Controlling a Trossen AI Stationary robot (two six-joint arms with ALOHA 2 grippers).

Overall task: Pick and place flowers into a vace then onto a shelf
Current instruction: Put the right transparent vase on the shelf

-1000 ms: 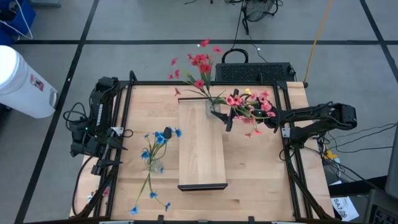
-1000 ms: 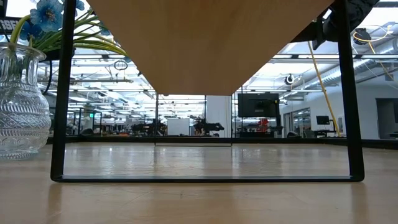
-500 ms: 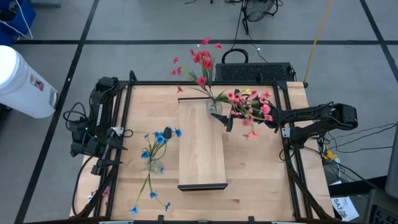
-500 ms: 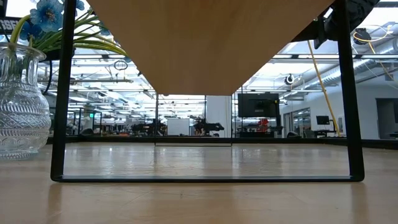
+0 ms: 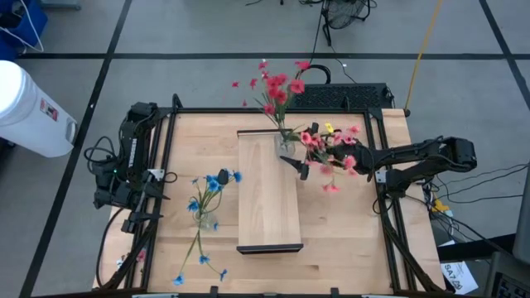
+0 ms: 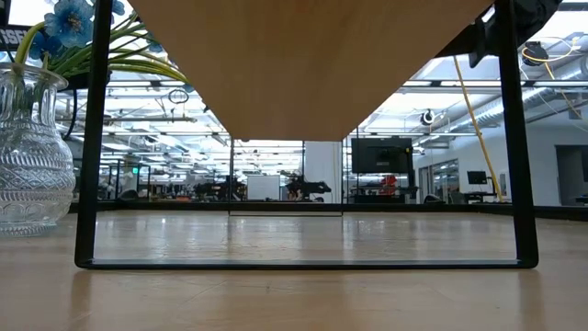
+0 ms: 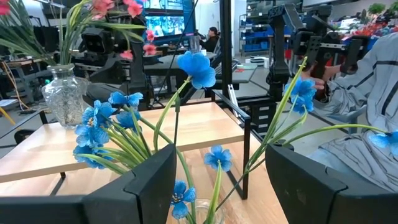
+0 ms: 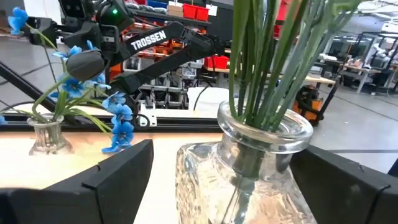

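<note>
A clear glass vase [image 5: 287, 146] with red-pink flowers [image 5: 278, 87] stands on the far right end of the pale wood shelf [image 5: 267, 207]. My right gripper [image 5: 295, 165] is open and level. One of its fingers stands on each side of the vase [image 8: 249, 168], and a gap shows beside one finger [image 8: 118, 171]. A second small glass vase [image 5: 205, 218] with blue flowers [image 5: 217, 180] rests on the tabletop left of the shelf. My left gripper [image 7: 219, 152] is open at the table's left edge and points at the blue flowers [image 7: 194, 67].
The shelf stands on thin black legs [image 6: 92, 138] above the tabletop, with free room beneath it. Some blue sprays [image 5: 199, 258] reach toward the near left corner. A black box [image 5: 339, 95] sits behind the far edge. A person's sleeve [image 7: 367, 93] shows beyond the table.
My right gripper's fingers have spread apart beside the vase on the shelf. The red-pink sprays have swung: the far bunch has shifted toward the table's right, and the bunch over my right arm has sunk a little toward the near edge. The vase has stayed on the shelf.
</note>
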